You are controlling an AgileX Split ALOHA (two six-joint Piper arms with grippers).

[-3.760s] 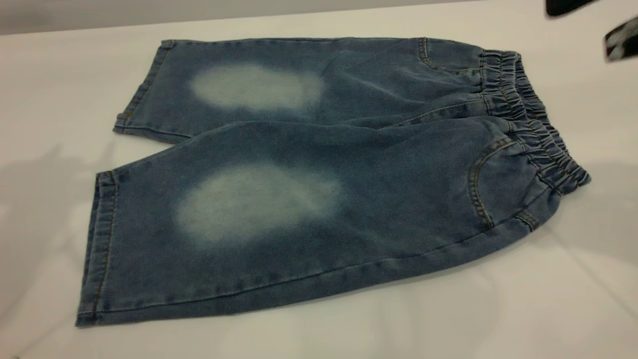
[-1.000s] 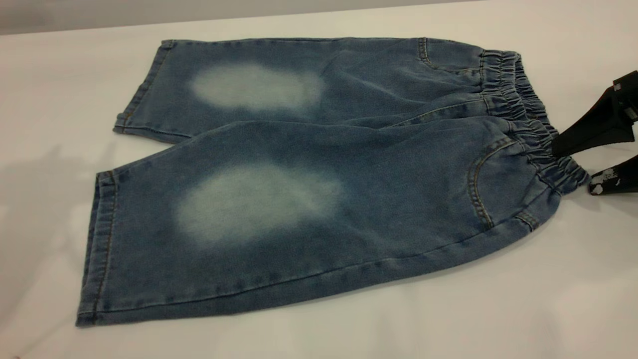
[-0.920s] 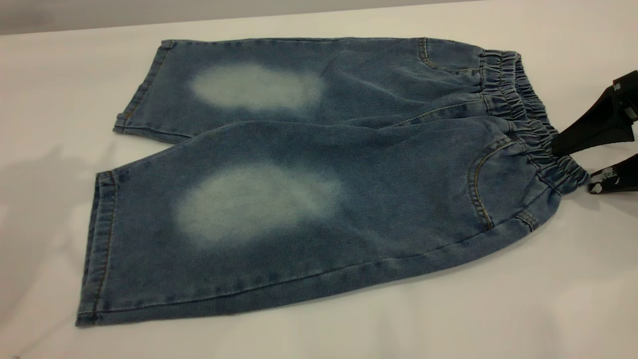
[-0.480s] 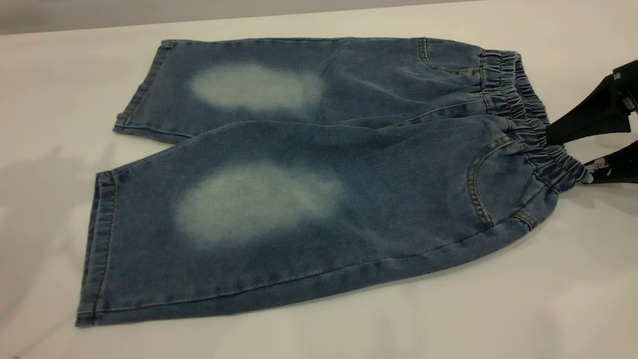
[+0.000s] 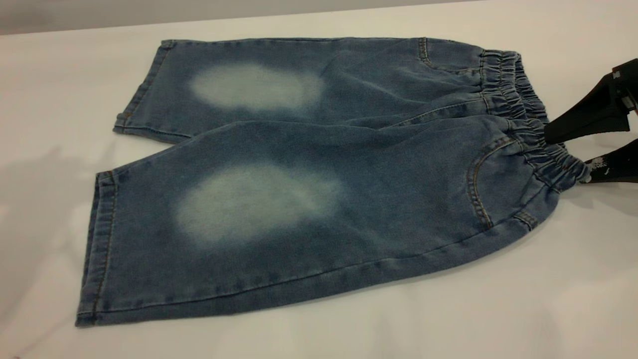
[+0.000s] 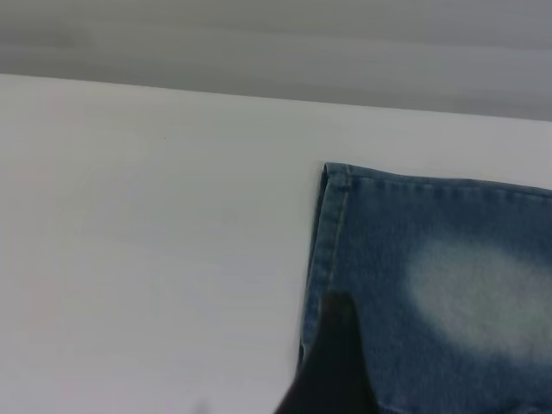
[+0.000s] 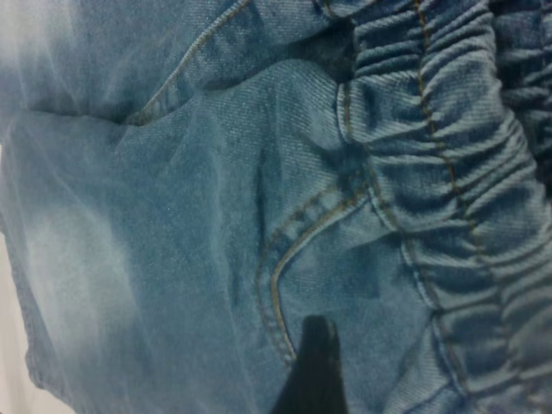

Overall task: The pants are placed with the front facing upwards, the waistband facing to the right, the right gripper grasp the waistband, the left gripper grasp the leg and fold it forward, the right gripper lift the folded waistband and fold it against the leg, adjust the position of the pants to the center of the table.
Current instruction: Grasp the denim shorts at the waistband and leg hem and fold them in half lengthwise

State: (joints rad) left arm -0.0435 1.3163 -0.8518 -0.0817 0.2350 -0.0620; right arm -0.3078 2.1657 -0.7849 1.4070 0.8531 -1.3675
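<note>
On the big white desk [image 5: 498,309] the short, wide blue denim pants [image 5: 309,174] lie flat, front up, with pale faded oval patches on both knees and tan stitching round the curved pockets. Their two leg hems point toward the left side and the gathered, puckered dark blue waistband [image 5: 533,124] sits at the right. At that end the black matte right gripper [image 5: 568,155] has its long wedge fingers spread apart, one tip resting on top of the ruffled band and the other, flecked with white, low beside the band's near corner, so the waistband edge lies between them without being clamped. Its wrist camera looks close down on the pocket seam and the elastic puckers. Over by the far leg's hem, the dark rounded left gripper [image 6: 332,371] shows only one finger tip, so I cannot tell whether it is spread or closed.
</note>
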